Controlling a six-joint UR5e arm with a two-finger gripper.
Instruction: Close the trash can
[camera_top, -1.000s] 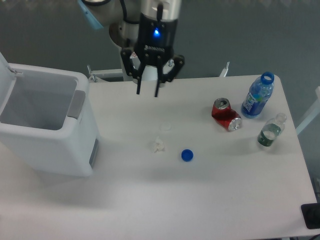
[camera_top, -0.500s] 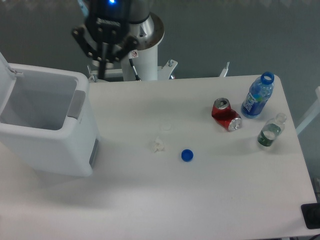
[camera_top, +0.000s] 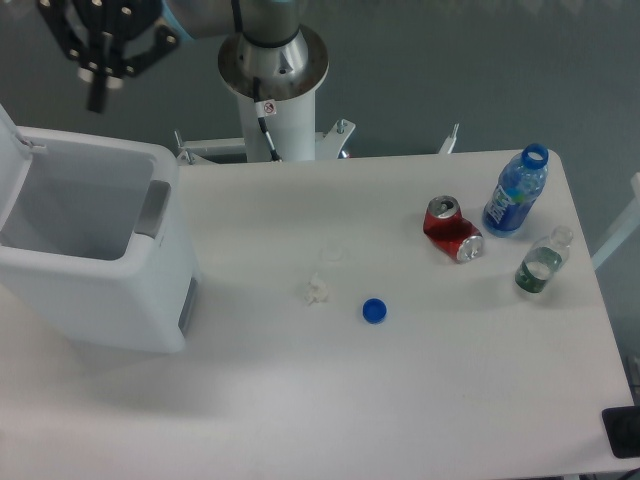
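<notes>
White desk (camera_top: 400, 400) is carrying the trash can (camera_top: 95, 250) at its left edge, lid standing open. Tool (camera_top: 100, 95) is hanging above the can's back rim, fingers looking pressed together, holding nothing.

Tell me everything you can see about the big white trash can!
The trash can is a big white bin that looks like plastic, boxy with rounded corners. It stands upright at the left end of the table. Its lid is swung up at the far left, so it is open, and no trash shows in the part of the inside in view. A grey tab sits on its right rim. The claw hangs above its back edge, not touching.
</notes>
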